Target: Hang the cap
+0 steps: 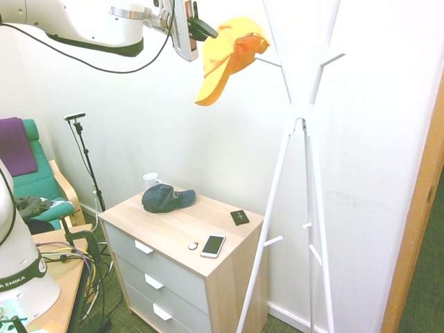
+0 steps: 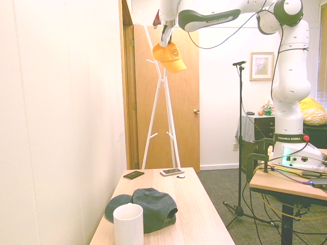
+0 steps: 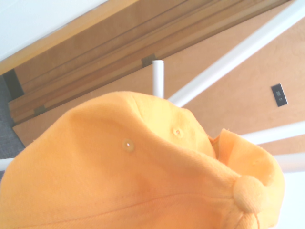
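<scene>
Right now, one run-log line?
pincer: shut on yellow cap | cap: aloft beside coat rack, unhung | dark cap: on dresser

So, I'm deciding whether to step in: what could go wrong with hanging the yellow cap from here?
The gripper pinches the yellow cap only at its crown, so a bump against the white rack might knock it loose.

The nearest peg is short and thin; the cap's edge may just push against it or slide off.

If dropped, the cap could land on the dresser or the floor.
</scene>
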Controlling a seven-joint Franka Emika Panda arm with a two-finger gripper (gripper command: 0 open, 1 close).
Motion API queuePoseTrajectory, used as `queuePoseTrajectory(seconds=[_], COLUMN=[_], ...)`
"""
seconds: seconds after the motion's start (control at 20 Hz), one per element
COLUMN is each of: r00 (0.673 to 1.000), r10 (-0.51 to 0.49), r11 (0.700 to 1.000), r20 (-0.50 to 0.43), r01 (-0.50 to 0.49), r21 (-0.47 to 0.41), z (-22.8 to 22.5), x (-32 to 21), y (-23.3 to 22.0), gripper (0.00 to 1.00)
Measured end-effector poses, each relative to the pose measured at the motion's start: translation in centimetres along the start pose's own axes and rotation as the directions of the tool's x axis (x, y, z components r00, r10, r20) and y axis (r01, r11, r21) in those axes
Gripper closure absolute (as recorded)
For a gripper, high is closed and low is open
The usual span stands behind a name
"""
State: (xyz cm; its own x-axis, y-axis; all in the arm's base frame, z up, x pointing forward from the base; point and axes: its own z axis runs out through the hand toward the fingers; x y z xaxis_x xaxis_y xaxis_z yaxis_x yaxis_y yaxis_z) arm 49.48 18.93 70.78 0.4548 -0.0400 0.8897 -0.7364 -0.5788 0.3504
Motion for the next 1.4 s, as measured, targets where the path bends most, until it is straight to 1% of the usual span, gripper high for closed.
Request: queuePoseTrajectory(seconds=[0.25,0.55,0.85,0.9,1.05,1.4], r00=[0.999,0.996,0.993,0.992,0.988,0.985], r10=[0.026,0.029,0.029,0.031,0.033,0.036], r11=[1.000,1.000,1.000,1.000,0.999,0.999], r20=[0.039,0.081,0.115,0.123,0.149,0.168], r01=[-0.025,-0.028,-0.028,-0.030,-0.034,-0.040], r21=[-0.011,-0.013,-0.012,-0.008,0.003,0.018], z=[1.8,4.7,7.7,7.9,8.7,9.8], x=[0.0,-2.8,-4.8,-5.1,-6.3,-7.7], y=[0.9,0.1,0.4,0.4,0.2,0.0], gripper=[1.00,1.00,1.00,0.00,0.00,0.00])
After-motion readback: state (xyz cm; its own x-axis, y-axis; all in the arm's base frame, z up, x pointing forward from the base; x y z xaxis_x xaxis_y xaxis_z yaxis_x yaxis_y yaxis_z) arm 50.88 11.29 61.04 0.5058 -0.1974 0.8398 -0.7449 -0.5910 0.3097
